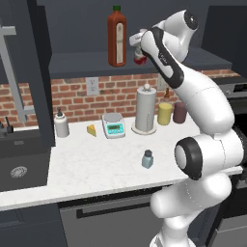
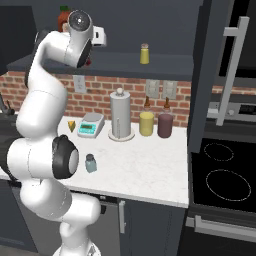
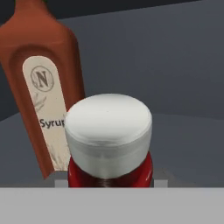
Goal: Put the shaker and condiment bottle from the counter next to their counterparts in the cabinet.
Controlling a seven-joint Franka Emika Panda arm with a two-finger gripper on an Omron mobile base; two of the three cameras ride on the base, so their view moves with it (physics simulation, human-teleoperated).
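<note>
Three views, differing content. Largest first: cabinet (image 1: 144, 62) shelf at gripper height, counter (image 1: 96, 164) far below the gripper. Arm raised to the shelf, gripper (image 1: 140, 50) at shelf level, clamped on the condiment bottle (image 3: 109, 144): white cap and red shoulder dead centre in hand view, just ahead of the tool. Fingertips themselves hidden under the bottle.

Left base view: tall red bottle (image 1: 117, 41) with green cap just left of the gripper, near but apart from the held bottle. Right base view: same tall bottle mostly hidden behind the arm, but small yellow shaker (image 2: 144, 54) visible further right along the shelf, well apart from the gripper. Open shelf between the two.

Hand view only: label on the tall bottle readable, "N" in a ring, "Syrup" below, partly cut off by the cap.

Pale blue shaker (image 1: 147, 158) upright on the counter, well below the gripper, near the front edge, bare marble all round.
</note>
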